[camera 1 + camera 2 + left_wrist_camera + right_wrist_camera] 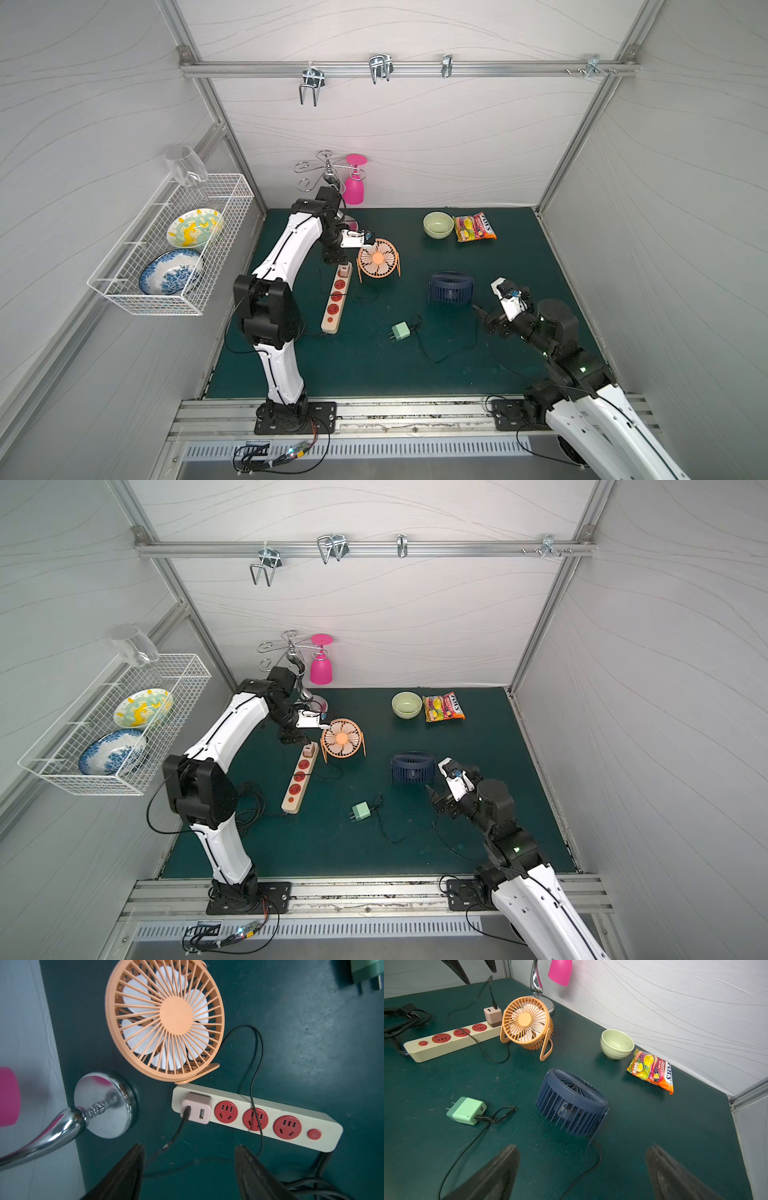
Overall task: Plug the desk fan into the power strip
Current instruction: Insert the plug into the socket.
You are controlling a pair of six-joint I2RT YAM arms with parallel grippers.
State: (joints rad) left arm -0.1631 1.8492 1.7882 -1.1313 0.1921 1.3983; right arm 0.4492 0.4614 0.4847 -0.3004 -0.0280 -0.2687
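The cream power strip (336,300) (230,1096) lies on the green mat, left of centre. A pink adapter (195,1109) (492,1016) sits in its end socket, with a black cable running from it. The orange desk fan (378,258) (166,1020) stands right beside that end. My left gripper (333,259) (190,1146) hovers just above the adapter, open and empty. A navy fan (450,287) (571,1103) stands mid-mat; its mint-green adapter (400,332) (466,1110) lies loose on the mat. My right gripper (484,316) (583,1147) is open beside the navy fan.
A green bowl (437,224) and a candy bag (475,227) sit at the back right. A chrome glass rack with a pink glass (354,183) stands behind the orange fan. A wire basket (216,266) of plates hangs on the left wall. Black cords trail near the strip.
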